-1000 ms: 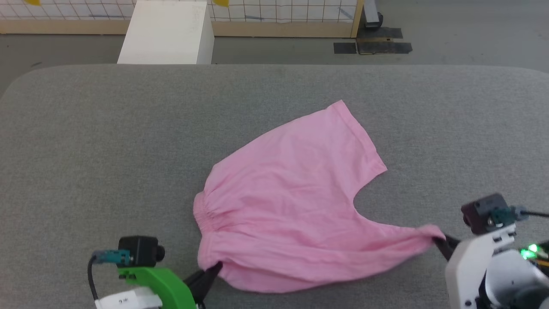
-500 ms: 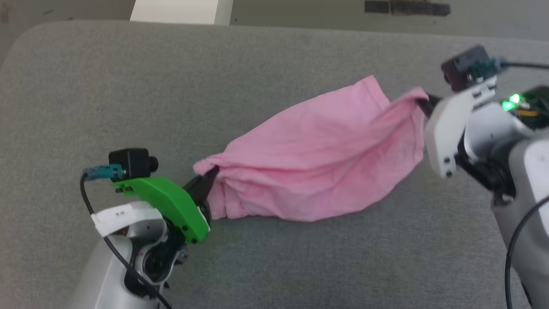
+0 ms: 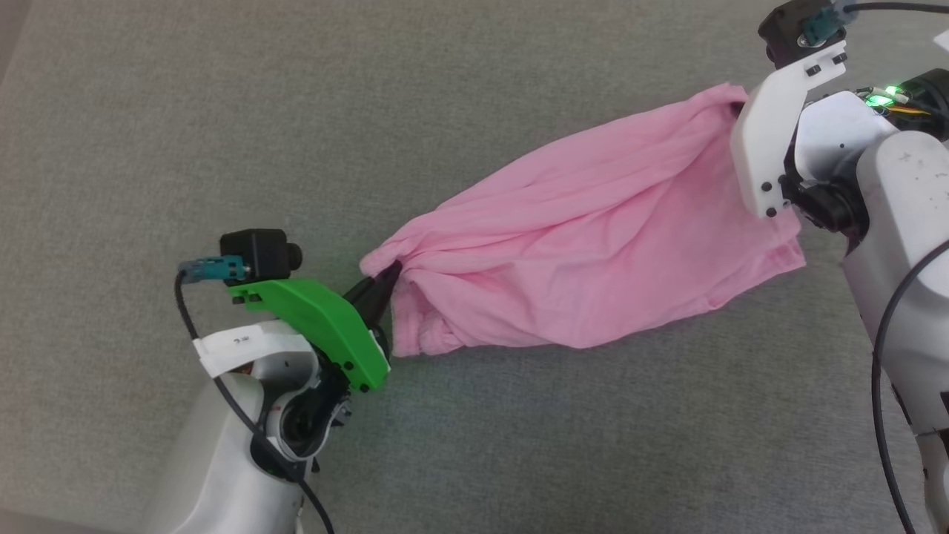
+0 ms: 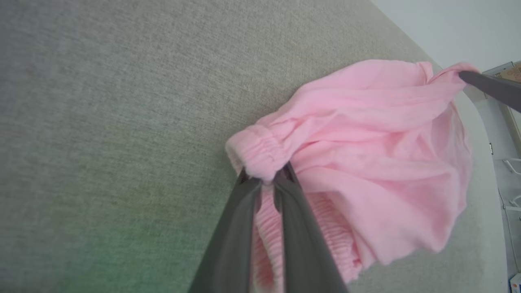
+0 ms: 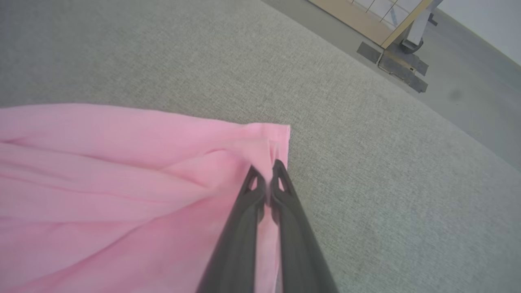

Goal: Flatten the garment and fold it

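Observation:
The light pink garment (image 3: 593, 237) lies mostly on the grey padded surface (image 3: 222, 111), folded over, its upper layer held by my two grippers, sagging in loose folds. My left gripper (image 3: 387, 278) is shut on the gathered elastic waistband (image 4: 260, 152) at the garment's lower left end. My right gripper (image 5: 268, 171) is shut on a hemmed corner of the garment (image 5: 163, 171) at the upper right. In the left wrist view the left gripper (image 4: 266, 181) pinches the waistband, and the garment (image 4: 378, 142) runs away to the right gripper's dark finger (image 4: 492, 87).
The grey padded surface (image 5: 366, 162) spreads wide on every side under the cloth. Beyond its far edge lie a bare floor, a wooden frame (image 5: 403, 24) and dark floor patches (image 5: 392, 67).
Both grippers have moved lower over the surface, the right one going farther back. The cloth went from lying spread to lying folded over on the surface. The head camera tilted down.

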Tool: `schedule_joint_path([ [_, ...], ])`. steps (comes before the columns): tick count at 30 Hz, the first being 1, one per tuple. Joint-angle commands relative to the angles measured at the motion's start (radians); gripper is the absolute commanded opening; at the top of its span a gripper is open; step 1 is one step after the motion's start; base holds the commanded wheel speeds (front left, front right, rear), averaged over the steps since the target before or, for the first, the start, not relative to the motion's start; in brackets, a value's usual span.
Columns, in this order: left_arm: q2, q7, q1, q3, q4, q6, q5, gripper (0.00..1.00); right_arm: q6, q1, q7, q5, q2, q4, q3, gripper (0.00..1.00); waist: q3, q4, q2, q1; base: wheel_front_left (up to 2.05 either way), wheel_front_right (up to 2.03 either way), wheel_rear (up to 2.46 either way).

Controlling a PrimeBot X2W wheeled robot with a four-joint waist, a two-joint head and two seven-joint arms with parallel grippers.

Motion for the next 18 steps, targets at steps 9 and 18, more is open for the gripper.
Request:
schedule_joint_path([
  [9,-0.017,0.0,-0.003,-0.039,0.054,-0.027,0.014,0.0,-0.002,-0.071,0.068,0.022,0.002,0.198,0.041,0.0,0.029,0.032,0.0,-0.0001,0.0,0.0,0.0],
  [18,-0.026,-0.095,0.017,-0.029,0.029,-0.056,0.027,1.0,-0.002,-0.066,-0.023,0.072,0.016,0.24,0.018,1.0,-0.033,0.021,0.0,-0.0001,0.0,0.0,0.0],
])
